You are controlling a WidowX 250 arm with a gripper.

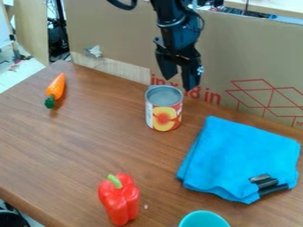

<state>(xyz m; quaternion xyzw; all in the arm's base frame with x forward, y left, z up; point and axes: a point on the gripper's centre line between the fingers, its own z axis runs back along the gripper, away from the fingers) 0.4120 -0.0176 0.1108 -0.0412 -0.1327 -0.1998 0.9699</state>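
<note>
Now, black two-finger gripper (180, 84): there it hung, fingers wide apart and pointing down, nothing between them, just in front of the brown cardboard panel (124, 37).
Metal can with a peach-patterned label (164, 116): nearest thing to the gripper by far, standing upright on the brown wooden table (77, 155), below the fingertips and a touch toward the camera and the view's left.
Can's long axis: straight up and down, grey end facing up toward the gripper; whether a fingertip touched the rim, the view could not tell.
Orange toy carrot with a green end (56, 88): well off from the gripper toward the view's left, lying flat, green end toward the camera.
Folded bright-blue cloth (242, 155): out from the gripper toward the camera and the view's right, with a black object (264, 182) on its near corner.
Red toy pepper with a green stem (119, 201): well apart from the gripper, camera side, past the can.
Turquoise round cup or bowl (204, 219): farther toward the camera too, cut off by the view's bottom edge.
</note>
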